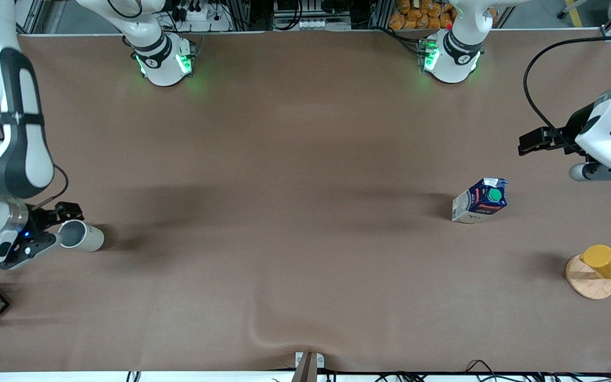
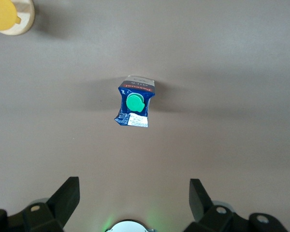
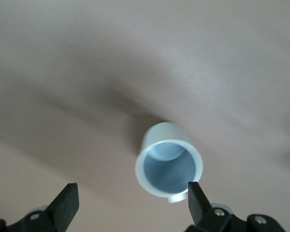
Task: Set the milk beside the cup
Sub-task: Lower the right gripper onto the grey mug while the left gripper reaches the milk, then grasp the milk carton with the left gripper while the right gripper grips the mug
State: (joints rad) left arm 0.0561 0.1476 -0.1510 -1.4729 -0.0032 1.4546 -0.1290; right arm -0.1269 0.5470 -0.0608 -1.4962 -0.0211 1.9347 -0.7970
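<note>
Yellow cup (image 1: pixel 605 261) on its wooden stand (image 1: pixel 587 281) sits nearer the camera than the milk, by the left arm's end. Milk (image 1: pixel 480 200) stands upright on the tabletop (image 1: pixel 295 212), well apart from the cup (image 1: pixel 81 235) at the right arm's end. Left hand (image 2: pixel 134 203) hovers spread over bare tabletop beside the milk; right hand (image 3: pixel 133 205) spread, touching nothing, w/ the cup just beside one finger. Risk: off-centre grip on the gable top tips the carton.

milk (image 1: pixel 479 200) standing upright on table (image 1: pixel 295 212), toward left arm's end. left gripper (image 2: pixel 134 200) hanging over bare table near it, fingers spread, carton apart from both. cup (image 1: pixel 81 235) sitting at right arm's end, well apart from milk. right gripper (image 3: pixel 133 203) hovering just above cup, fingers wide, one just beside the rim. Wooden stand (image 1: pixel 591 276) sitting nearer the front camera than milk.
</note>
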